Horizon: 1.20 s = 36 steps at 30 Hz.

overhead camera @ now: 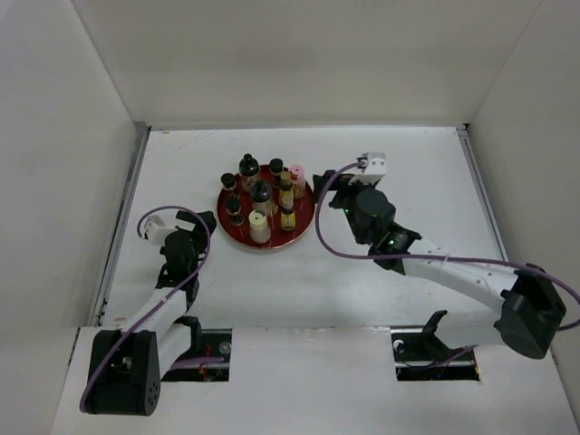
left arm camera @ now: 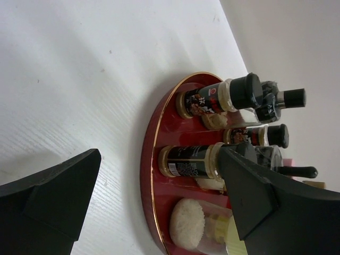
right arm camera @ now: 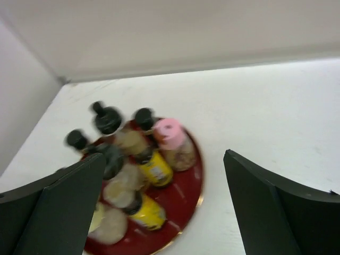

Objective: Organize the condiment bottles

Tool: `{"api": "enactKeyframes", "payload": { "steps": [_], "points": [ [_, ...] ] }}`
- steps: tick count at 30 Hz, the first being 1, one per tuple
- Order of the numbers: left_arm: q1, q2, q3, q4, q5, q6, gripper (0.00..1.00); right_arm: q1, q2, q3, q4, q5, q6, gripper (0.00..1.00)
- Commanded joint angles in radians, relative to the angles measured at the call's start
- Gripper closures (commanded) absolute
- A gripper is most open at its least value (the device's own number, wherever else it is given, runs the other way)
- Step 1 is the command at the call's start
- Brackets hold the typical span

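Observation:
The condiment bottles [overhead camera: 262, 193] stand together on a round red tray [overhead camera: 281, 243] at the middle of the table. They include black-capped dark ones, two amber ones [overhead camera: 286, 216], a pink-capped one [overhead camera: 296, 172] and a cream-capped jar [overhead camera: 258, 225]. My left gripper [overhead camera: 201, 220] is open and empty just left of the tray. In its wrist view [left arm camera: 159, 212] the tray rim [left arm camera: 151, 175] and a dark bottle [left arm camera: 191, 161] lie between the fingers. My right gripper [overhead camera: 319, 192] is open and empty just right of the tray. Its view [right arm camera: 164, 212] shows the pink-capped bottle [right arm camera: 170, 133] and yellow-labelled bottles [right arm camera: 154, 167].
White walls enclose the table on the left, back and right. A metal strip [overhead camera: 122, 227] runs along the left edge. Two cut-outs [overhead camera: 433, 349] sit in the near shelf by the arm bases.

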Motion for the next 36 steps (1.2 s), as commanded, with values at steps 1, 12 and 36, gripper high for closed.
{"api": "enactKeyframes", "payload": {
  "steps": [1,12,36],
  "points": [
    [0.004,0.03,0.047,-0.004,0.002,0.016,0.0,-0.079,-0.022,-0.139,0.032,0.073,0.16,0.0],
    [0.015,0.015,0.055,-0.007,-0.001,0.046,0.0,-0.308,0.004,-0.299,0.095,-0.029,0.318,0.0],
    [0.001,0.045,0.047,0.041,0.017,0.023,0.0,-0.239,0.109,-0.231,0.153,-0.049,0.212,0.0]
  ]
}}
